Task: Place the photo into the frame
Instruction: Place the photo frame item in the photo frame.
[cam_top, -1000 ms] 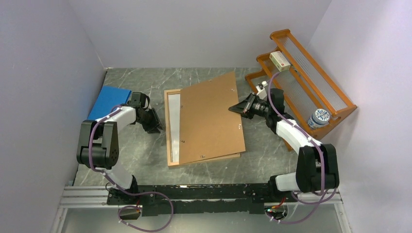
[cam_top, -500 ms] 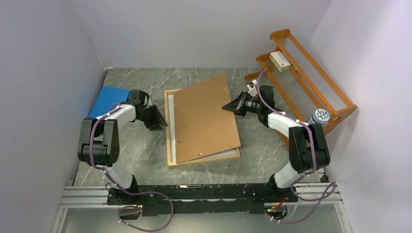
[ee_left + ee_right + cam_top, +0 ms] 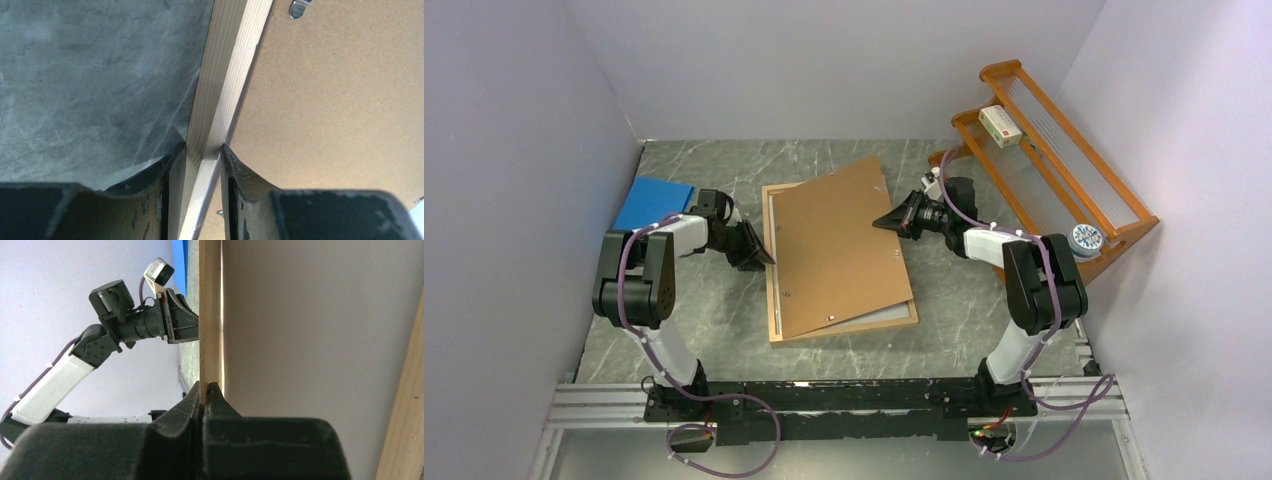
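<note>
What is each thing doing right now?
frame, flat on table, left rail gripped
backing panel, askew over frame, right edge gripped
left gripper, shut on frame
right gripper, shut on backing panel
blue sheet, flat on table
box, lying on rack
can, on rack's middle shelf

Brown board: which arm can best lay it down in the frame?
Right. The right pincer grips the board's edge, while the left pincer only clamps the frame rail.

Narrow-bordered light-orange wooden frame (image 3: 769, 300), rectangular, flat on table (image 3: 724, 320) centre, long sides running near-to-far, largely covered by skewed brown panel (image 3: 834, 250); photo hidden from view.
</note>
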Robot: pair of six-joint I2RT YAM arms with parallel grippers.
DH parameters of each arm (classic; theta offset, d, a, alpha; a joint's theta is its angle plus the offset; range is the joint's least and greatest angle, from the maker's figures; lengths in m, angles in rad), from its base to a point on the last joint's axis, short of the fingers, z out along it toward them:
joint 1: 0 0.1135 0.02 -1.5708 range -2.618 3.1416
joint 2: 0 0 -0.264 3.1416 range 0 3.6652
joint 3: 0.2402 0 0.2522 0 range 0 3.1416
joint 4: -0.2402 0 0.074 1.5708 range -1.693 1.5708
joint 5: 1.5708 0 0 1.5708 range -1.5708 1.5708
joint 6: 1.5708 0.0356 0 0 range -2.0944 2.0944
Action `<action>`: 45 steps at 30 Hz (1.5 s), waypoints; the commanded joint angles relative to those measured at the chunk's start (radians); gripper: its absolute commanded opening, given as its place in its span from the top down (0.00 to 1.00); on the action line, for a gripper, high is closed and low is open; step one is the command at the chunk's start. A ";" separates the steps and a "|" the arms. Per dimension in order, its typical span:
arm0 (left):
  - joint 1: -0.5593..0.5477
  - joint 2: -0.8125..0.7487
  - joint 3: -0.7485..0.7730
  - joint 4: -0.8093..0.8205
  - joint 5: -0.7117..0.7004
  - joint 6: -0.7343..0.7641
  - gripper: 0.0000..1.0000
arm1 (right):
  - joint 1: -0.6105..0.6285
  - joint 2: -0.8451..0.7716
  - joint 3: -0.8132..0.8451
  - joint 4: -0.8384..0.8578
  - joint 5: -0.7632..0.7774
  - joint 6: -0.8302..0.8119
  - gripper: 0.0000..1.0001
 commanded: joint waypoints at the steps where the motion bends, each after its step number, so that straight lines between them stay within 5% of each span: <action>1: 0.000 0.023 0.007 0.026 0.005 -0.005 0.66 | 0.006 0.012 0.045 0.149 -0.062 0.037 1.00; 11: -0.001 0.019 0.015 0.013 0.001 0.000 0.66 | 0.013 0.031 0.013 0.238 -0.046 0.052 1.00; 25: 0.000 -0.102 0.007 0.007 -0.001 -0.022 0.52 | 0.031 0.093 0.016 0.247 -0.043 0.036 1.00; 37: 0.000 -0.036 0.014 -0.025 -0.039 0.008 0.61 | 0.043 0.101 0.036 0.105 0.031 -0.137 0.97; 45: 0.000 -0.025 0.009 -0.028 -0.044 0.016 0.66 | 0.043 0.121 -0.030 0.370 0.015 -0.027 1.00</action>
